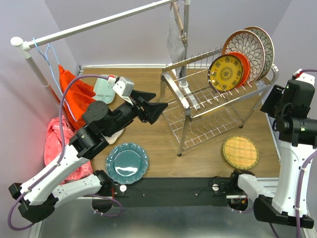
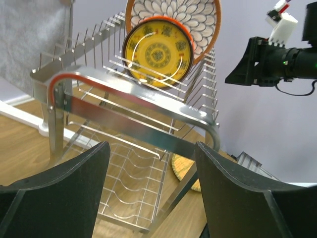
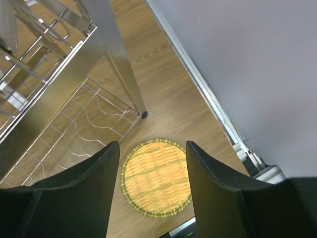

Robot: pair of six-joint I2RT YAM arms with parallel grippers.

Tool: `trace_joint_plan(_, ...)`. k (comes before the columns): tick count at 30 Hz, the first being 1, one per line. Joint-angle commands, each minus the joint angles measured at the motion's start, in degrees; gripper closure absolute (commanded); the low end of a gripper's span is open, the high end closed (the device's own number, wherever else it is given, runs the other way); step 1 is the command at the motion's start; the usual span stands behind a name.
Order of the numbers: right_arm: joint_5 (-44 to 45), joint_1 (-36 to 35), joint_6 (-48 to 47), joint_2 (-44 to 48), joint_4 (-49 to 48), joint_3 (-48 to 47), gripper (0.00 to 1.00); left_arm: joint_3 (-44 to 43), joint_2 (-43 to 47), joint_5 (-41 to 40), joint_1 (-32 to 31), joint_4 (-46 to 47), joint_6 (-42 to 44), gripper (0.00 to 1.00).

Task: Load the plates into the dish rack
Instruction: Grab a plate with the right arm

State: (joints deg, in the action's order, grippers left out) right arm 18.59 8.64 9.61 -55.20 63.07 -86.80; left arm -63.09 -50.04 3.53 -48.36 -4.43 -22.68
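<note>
The dish rack [image 1: 208,99] stands at the middle right. Its upper tier holds a dark-yellow patterned plate [image 1: 225,73], an orange plate [image 1: 244,64] and two brown-rimmed floral plates [image 1: 246,47] upright. A teal scalloped plate [image 1: 127,163] lies flat near the left arm's base. A yellow woven plate [image 1: 240,152] lies on the table right of the rack's legs. My left gripper [image 1: 156,109] hangs open and empty, pointing at the rack's left end [image 2: 138,106]. My right gripper [image 3: 152,163] is open and empty, high above the woven plate [image 3: 156,184].
A white clothes rail [image 1: 99,22] crosses the back, with a grey cloth [image 1: 176,37] hanging by the rack. Orange cloth [image 1: 74,91] and pink cloth [image 1: 54,139] lie at the left. A pale plate [image 1: 104,91] sits partly hidden behind the left arm.
</note>
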Motion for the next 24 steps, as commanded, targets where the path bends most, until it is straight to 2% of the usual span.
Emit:
trace_joint_plan(1,4.3,0.3,0.7,-2.5,4.2,-4.3,0.34,-3.5,0.1,1.7,0.5,1.0,4.9,0.21)
trace_joint_plan(2,5.5,0.3,1.0,-3.5,4.7,-5.1,0.32,-3.6,0.1,1.3,0.5,0.8,5.3,0.21)
trace_joint_plan(6,9.7,0.4,0.8,-6.2,3.6,-9.5,0.08,-3.7,0.6,0.4,0.5,1.4,6.4,0.2)
trace_joint_plan(12,12.2,0.3,-3.5,-9.9,-5.8,-17.8,0.04,-4.1,0.3,0.2,0.5,2.5,8.0,0.19)
trace_joint_plan(16,11.9,0.3,-9.1,-12.6,-14.7,-19.3,0.04,-4.3,-0.6,0.6,0.7,3.5,8.3,0.19)
trace_joint_plan(21,7.7,0.9,-24.1,-15.9,-26.0,-20.2,0.03,-5.4,-1.5,1.0,0.8,3.5,8.8,0.19)
trace_joint_plan(24,2.0,5.0,-32.0,-19.6,-29.4,-23.9,0.02,-5.9,-1.6,0.7,0.8,3.5,9.1,0.19)
